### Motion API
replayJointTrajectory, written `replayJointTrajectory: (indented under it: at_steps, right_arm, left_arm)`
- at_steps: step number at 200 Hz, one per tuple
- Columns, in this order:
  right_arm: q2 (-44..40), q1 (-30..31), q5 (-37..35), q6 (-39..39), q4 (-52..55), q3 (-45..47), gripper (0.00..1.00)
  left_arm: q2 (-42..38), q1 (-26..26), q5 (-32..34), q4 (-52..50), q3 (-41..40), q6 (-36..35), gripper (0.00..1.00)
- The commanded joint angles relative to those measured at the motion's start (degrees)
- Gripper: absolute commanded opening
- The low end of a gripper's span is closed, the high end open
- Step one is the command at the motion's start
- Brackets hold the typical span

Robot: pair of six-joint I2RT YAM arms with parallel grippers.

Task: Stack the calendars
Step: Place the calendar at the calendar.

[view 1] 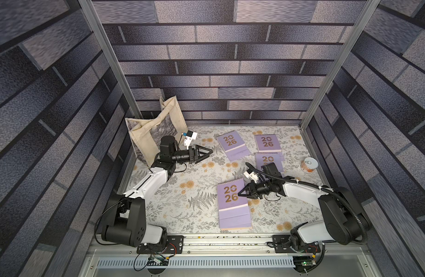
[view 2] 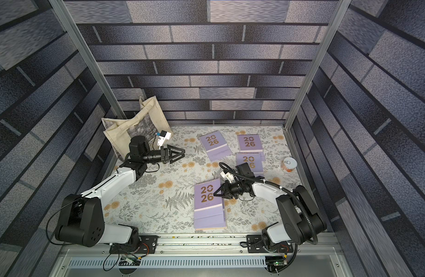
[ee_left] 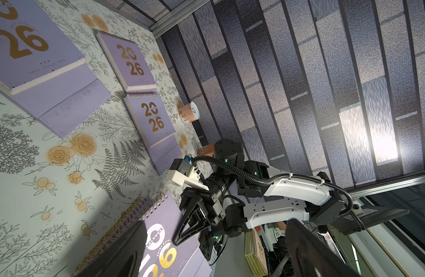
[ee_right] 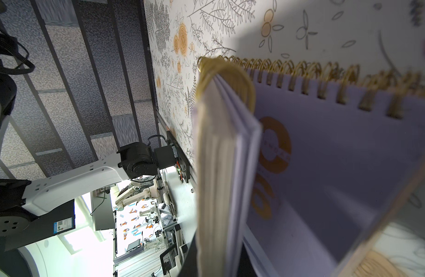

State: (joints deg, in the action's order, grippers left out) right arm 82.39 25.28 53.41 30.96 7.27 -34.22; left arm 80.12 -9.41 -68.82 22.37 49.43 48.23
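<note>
The floral-print bench (view 1: 187, 215) carries a pile of calendars (view 1: 233, 203) at lower centre in both top views. Three lilac ones lie singly at upper right: a tilted calendar (view 1: 232, 144), a straight calendar (view 1: 266, 142) and, just below it, a half-hidden calendar (view 1: 269, 159). A small can (view 1: 309, 164) stands far right and a tote bag (view 1: 154, 129) slumps at upper left.

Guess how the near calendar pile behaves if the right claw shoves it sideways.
The near calendar pile likely slides flat and stiff: thick page blocks show at its edge. It may shear; its wire spirals sit stepped, not aligned. Those spirals could snag the shut right claw at its edge.
</note>
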Motion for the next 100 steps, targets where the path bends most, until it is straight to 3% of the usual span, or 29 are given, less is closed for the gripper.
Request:
replayJointTrajectory:
  at_steps: [1,80,100]
  right_arm:
    - [0.6,0.3,-3.0,-0.2,2.7,0.1,0.08]
    - [1.3,0.4,-8.2,-2.0,7.7,-1.3,0.29]
    - [1.0,0.3,-9.6,-2.7,9.3,-1.9,0.30]
  left_arm:
    - [0.4,-0.2,-0.6,1.6,0.6,-0.2,0.93]
    - [1.0,0.4,-1.2,1.7,0.3,-0.5,0.93]
    - [1.2,0.4,-1.2,1.8,0.4,-0.6,0.93]
